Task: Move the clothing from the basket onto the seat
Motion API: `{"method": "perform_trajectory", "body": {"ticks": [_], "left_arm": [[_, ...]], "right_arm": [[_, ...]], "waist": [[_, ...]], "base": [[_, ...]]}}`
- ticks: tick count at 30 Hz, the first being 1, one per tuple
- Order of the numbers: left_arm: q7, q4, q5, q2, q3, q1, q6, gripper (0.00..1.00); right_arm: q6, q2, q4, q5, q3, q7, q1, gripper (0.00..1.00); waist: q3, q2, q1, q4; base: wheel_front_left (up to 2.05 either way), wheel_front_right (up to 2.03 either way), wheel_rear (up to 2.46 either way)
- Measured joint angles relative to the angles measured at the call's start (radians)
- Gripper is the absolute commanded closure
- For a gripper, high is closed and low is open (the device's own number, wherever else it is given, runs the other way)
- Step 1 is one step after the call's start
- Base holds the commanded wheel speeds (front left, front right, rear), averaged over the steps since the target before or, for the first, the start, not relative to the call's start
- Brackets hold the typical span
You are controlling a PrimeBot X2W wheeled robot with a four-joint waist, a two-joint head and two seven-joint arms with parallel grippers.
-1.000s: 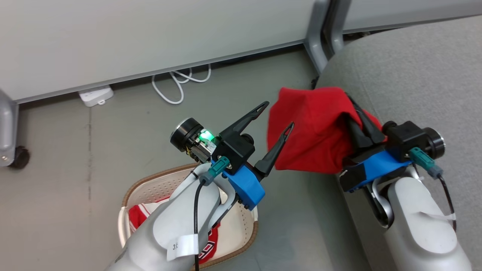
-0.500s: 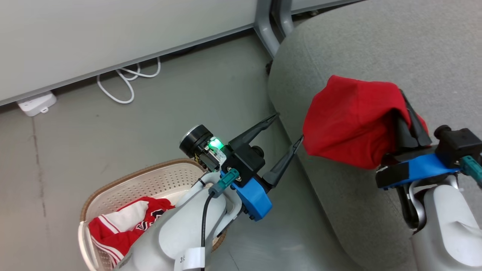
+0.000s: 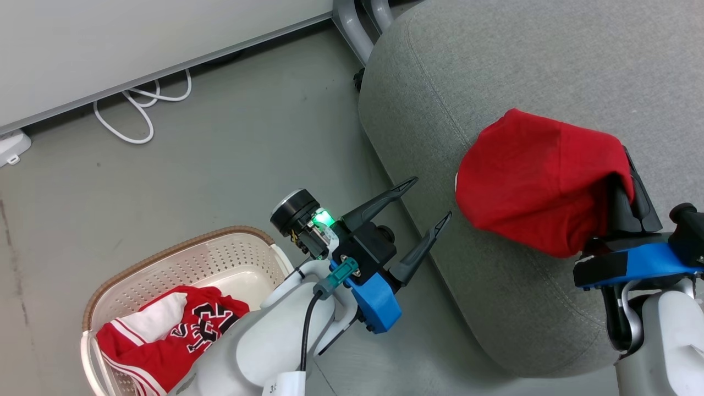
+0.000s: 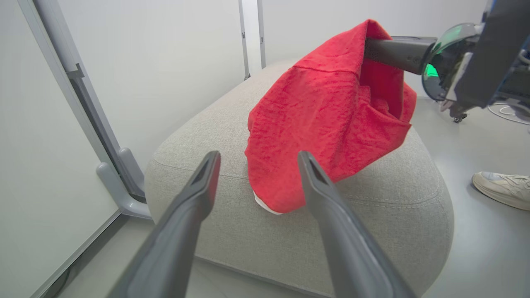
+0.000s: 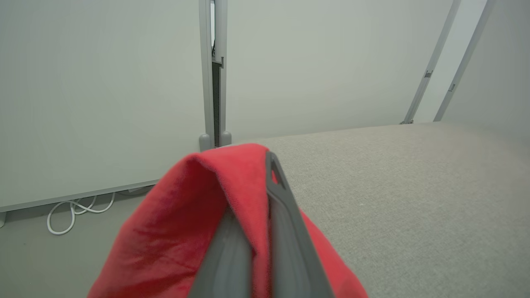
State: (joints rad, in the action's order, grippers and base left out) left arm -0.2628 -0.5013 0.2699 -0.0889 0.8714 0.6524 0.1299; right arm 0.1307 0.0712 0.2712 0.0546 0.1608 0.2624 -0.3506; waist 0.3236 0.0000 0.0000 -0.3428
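Right gripper (image 3: 628,165): pinching the plain red garment (image 3: 539,187) tight.
Left gripper (image 3: 432,197): hovering empty, fingers spread.
Garment axis: hanging lengthwise from the fingertips down toward the grey seat (image 3: 495,66).

Two red garments from where I stand: one plain red garment (image 3: 539,187), one lettered jersey (image 3: 165,335). One basket (image 3: 220,267), one seat (image 3: 495,82). Two grippers, the left gripper (image 3: 432,197) and the right gripper (image 3: 631,179), two dark fingers (image 4: 186,215) apiece. One looped white cable (image 3: 137,104) — and one pale shoe (image 4: 501,188).
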Motion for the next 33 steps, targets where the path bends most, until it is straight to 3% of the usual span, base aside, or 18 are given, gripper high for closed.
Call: {"method": "perform_trajectory", "body": {"ticks": [10, 17, 23, 33], "left_arm": [[0.000, 0.006, 0.002, -0.002, 0.004, 0.007, 0.000, 0.00], [0.000, 0.014, -0.003, -0.018, 0.000, 0.030, 0.000, 0.00], [0.000, 0.030, -0.017, -0.041, -0.008, 0.073, 0.000, 0.00], [0.000, 0.051, -0.044, -0.106, -0.006, 0.192, 0.000, 0.00]], "right_arm": [[0.000, -0.009, -0.009, -0.008, 0.008, 0.000, -0.004, 1.00], [0.000, 0.003, -0.041, -0.008, 0.023, 0.000, -0.097, 1.00], [0.000, 0.064, -0.089, 0.001, 0.070, 0.000, -0.257, 1.00], [0.000, 0.211, -0.081, 0.042, 0.270, 0.000, -0.556, 1.00]], "waist": [[0.016, 0.0000, 0.0000, 0.003], [0.054, 0.0000, 0.0000, 0.007], [0.129, 0.0000, 0.0001, 0.013], [0.312, 0.0000, 0.0001, 0.035]], "base": [[0.00, 0.00, 0.00], [0.00, 0.00, 0.00], [0.00, 0.00, 0.00], [0.00, 0.00, 0.00]]}}
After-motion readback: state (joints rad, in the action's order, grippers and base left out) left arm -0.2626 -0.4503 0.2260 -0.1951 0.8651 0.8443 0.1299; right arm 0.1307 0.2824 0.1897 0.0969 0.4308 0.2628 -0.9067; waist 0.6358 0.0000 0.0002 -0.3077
